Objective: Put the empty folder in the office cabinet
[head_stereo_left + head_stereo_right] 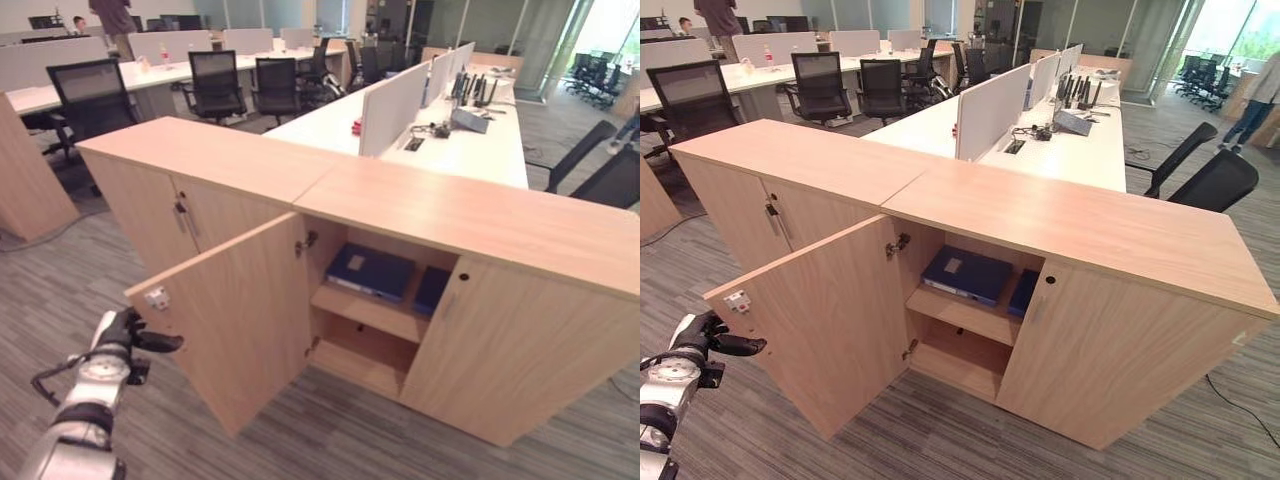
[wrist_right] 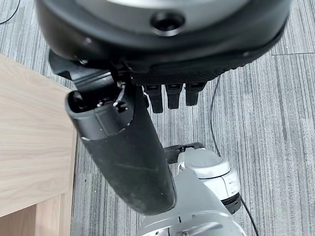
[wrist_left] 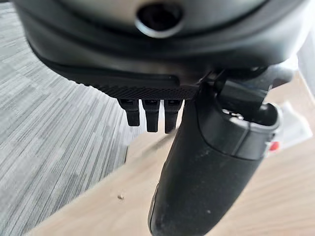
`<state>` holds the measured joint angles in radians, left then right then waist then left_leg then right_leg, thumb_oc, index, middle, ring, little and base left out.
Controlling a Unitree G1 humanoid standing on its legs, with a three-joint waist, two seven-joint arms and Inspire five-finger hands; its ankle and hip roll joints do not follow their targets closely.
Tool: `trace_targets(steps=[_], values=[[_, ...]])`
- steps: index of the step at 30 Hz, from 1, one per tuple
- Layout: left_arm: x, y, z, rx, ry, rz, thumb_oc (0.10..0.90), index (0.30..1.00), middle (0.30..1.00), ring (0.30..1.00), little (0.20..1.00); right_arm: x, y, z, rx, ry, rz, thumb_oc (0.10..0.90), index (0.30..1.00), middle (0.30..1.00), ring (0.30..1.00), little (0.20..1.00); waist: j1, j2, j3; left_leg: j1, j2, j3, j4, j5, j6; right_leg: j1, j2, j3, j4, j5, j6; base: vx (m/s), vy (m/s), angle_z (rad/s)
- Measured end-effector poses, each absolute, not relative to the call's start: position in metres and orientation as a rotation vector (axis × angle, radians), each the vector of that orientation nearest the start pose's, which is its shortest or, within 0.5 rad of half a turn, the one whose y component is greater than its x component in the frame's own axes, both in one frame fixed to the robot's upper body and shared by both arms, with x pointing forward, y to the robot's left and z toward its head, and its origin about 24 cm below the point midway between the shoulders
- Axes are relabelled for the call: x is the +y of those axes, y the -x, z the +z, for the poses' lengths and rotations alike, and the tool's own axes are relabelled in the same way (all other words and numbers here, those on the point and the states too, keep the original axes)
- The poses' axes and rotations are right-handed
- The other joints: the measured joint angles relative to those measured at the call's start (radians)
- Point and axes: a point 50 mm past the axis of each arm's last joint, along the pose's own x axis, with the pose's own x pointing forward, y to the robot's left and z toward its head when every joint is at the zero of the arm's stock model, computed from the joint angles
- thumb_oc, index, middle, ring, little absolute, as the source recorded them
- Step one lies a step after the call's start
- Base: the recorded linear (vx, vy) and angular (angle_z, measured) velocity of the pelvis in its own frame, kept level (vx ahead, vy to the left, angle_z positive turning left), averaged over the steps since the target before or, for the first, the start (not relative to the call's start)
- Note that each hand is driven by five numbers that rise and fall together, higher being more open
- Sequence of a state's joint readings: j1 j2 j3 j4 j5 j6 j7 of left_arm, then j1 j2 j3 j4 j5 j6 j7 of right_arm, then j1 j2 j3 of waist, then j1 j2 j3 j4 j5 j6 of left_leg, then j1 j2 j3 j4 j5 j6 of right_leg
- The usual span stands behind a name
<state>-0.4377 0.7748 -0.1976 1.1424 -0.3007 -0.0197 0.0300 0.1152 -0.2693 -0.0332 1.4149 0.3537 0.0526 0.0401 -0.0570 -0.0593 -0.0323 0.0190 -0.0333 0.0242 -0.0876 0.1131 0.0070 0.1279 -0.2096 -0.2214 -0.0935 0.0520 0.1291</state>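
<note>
Left hand (image 1: 128,335), dark-fingered on its silver-grey arm, hovers just beside the outer edge of the open light-oak laminate cabinet door (image 1: 235,320), near the small white catch plate (image 1: 157,297) at the door's top corner. In its wrist view the fingers (image 3: 150,115) are relaxed and the thumb juts forward over the wood; it grasps nothing. The right hand (image 2: 170,98) hangs loose over the grey striped carpet (image 2: 275,98), well apart from the cabinet, empty too.

Past the door, the low wooden office cabinet (image 1: 480,220) stands with its left compartment exposed. On the upper shelf (image 1: 370,310) lies a flat dark-blue folder (image 1: 370,270), smooth-covered and rectangular, with a second blue binder (image 1: 432,290) just beside it toward the shut right-hand door (image 1: 510,350). So the task's thing appears already stowed, and closing the door seems the likely remaining step.

One risk: a push from the fingertips at the door's free edge could slip off the slick laminate, or swing the door too hard so it bounces back off the frame. The folder looks fully inside the shelf, so it should not catch.

Beyond the cabinet are white desks (image 1: 470,150) with grey dividers (image 1: 395,105) and black mesh chairs (image 1: 215,85).
</note>
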Motion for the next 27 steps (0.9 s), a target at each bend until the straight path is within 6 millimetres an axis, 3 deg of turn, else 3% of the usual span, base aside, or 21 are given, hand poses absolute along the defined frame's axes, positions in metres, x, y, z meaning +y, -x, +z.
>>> trace_targets(steps=[9, 13, 15, 17, 20, 22, 24, 25, 27], values=[[0.390, -0.257, 0.017, 0.630, -0.463, 0.469, 0.800, 0.900, 0.900, 0.900, 0.900, -0.257, 0.011, -0.167, 1.509, -0.131, -0.457, 0.800, 0.900, 0.900, 0.900, 0.900, 0.007, 0.001, 0.001, 0.000, 0.002, 0.020, 0.000, -0.004, 0.001, -0.010, -0.001, 0.021, 0.000, 0.005, 0.002, 0.00, 0.003, -0.06], [0.369, -0.267, 0.010, 0.585, -0.421, 0.448, 0.800, 0.900, 0.900, 0.900, 0.900, -0.257, 0.013, -0.167, 1.512, -0.130, -0.460, 0.800, 0.900, 0.900, 0.900, 0.900, 0.035, 0.003, 0.003, -0.003, -0.002, 0.018, 0.000, -0.005, 0.002, -0.010, -0.005, 0.020, 0.000, 0.003, 0.008, -0.01, -0.002, 0.04], [0.360, -0.262, 0.009, 0.547, -0.435, 0.403, 0.800, 0.900, 0.900, 0.900, 0.900, -0.257, 0.014, -0.167, 1.515, -0.132, -0.462, 0.800, 0.900, 0.900, 0.900, 0.900, 0.043, 0.001, 0.003, -0.007, -0.005, 0.016, 0.000, -0.004, 0.002, -0.011, -0.007, 0.017, 0.000, 0.002, 0.009, -0.02, -0.009, 0.10], [0.333, -0.257, 0.005, 0.463, -0.333, 0.354, 0.800, 0.900, 0.900, 0.900, 0.900, -0.254, 0.012, -0.168, 1.503, -0.139, -0.466, 0.800, 0.900, 0.900, 0.900, 0.900, 0.069, -0.003, 0.007, -0.013, -0.009, 0.002, 0.000, -0.004, 0.003, -0.011, -0.011, 0.007, 0.000, 0.005, 0.014, -0.01, -0.014, 0.13], [0.286, -0.246, 0.001, 0.353, -0.159, 0.205, 0.800, 0.900, 0.900, 0.900, 0.900, -0.249, 0.024, -0.168, 1.542, -0.152, -0.482, 0.800, 0.900, 0.900, 0.900, 0.900, 0.101, -0.007, 0.009, -0.019, -0.024, -0.026, 0.000, 0.003, 0.010, 0.002, -0.023, -0.020, 0.000, 0.000, 0.021, -0.01, -0.008, 0.37], [0.245, -0.225, -0.008, 0.333, -0.030, 0.090, 0.800, 0.900, 0.900, 0.900, 0.900, -0.243, 0.016, -0.171, 1.516, -0.167, -0.485, 0.800, 0.900, 0.900, 0.900, 0.900, 0.124, -0.007, 0.012, -0.021, -0.031, -0.032, 0.000, 0.003, 0.010, 0.007, -0.030, -0.033, 0.001, -0.001, 0.030, -0.01, -0.014, 0.16], [0.221, -0.217, -0.007, 0.333, 0.012, -0.010, 0.800, 0.900, 0.900, 0.900, 0.900, -0.243, 0.020, -0.170, 1.527, -0.168, -0.501, 0.800, 0.900, 0.900, 0.900, 0.900, 0.139, -0.006, 0.024, -0.020, -0.034, -0.032, 0.000, 0.004, 0.009, 0.010, -0.033, -0.035, 0.004, -0.001, 0.031, -0.02, -0.023, 0.20], [0.193, -0.213, -0.008, 0.355, 0.074, -0.166, 0.800, 0.900, 0.900, 0.900, 0.900, -0.246, 0.009, -0.170, 1.504, -0.156, -0.497, 0.800, 0.900, 0.900, 0.900, 0.900, 0.145, -0.001, 0.037, -0.021, -0.036, -0.032, 0.000, 0.005, 0.009, 0.013, -0.034, -0.036, 0.005, -0.001, 0.031, -0.03, -0.024, 0.18], [0.167, -0.209, -0.007, 0.358, 0.099, -0.305, 0.800, 0.900, 0.900, 0.900, 0.900, -0.247, 0.004, -0.170, 1.492, -0.154, -0.498, 0.800, 0.900, 0.900, 0.900, 0.900, 0.139, 0.006, 0.050, -0.022, -0.038, -0.032, 0.000, 0.006, 0.007, 0.013, -0.034, -0.035, 0.004, -0.001, 0.031, -0.04, -0.026, 0.10]])
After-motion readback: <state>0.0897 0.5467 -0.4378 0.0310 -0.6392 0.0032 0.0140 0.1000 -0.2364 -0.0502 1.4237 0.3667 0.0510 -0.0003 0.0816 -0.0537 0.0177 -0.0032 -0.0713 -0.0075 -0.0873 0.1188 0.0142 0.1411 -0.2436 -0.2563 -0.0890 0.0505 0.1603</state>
